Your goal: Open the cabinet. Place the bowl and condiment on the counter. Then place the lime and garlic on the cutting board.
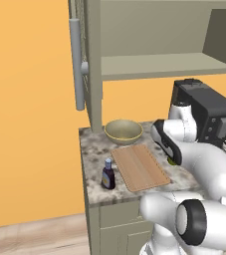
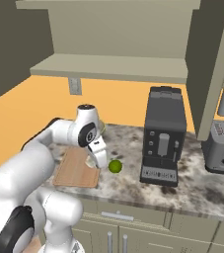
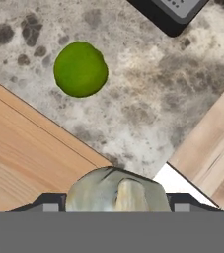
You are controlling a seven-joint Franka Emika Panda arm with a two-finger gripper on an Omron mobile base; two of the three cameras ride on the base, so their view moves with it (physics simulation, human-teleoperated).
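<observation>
The cabinet [image 1: 92,55] stands open, its shelf [image 2: 108,66] bare. On the counter [image 1: 92,149], the bowl [image 1: 123,131] sits behind the cutting board [image 1: 140,167] and the condiment [image 1: 108,175] stands left of it. My gripper [image 2: 94,159] hangs low over the board's right edge [image 3: 29,158], shut on the garlic [image 3: 116,190], a pale bulb held between the fingers. The lime [image 3: 80,68] rests on the stone just off the board, to the gripper's right [image 2: 115,166].
A black coffee machine [image 2: 163,136] stands right of the lime, and a grey toaster [image 2: 223,147] beyond it. The open cabinet door [image 1: 77,64] with its bar handle juts out on the left. The counter's front edge is close below the board.
</observation>
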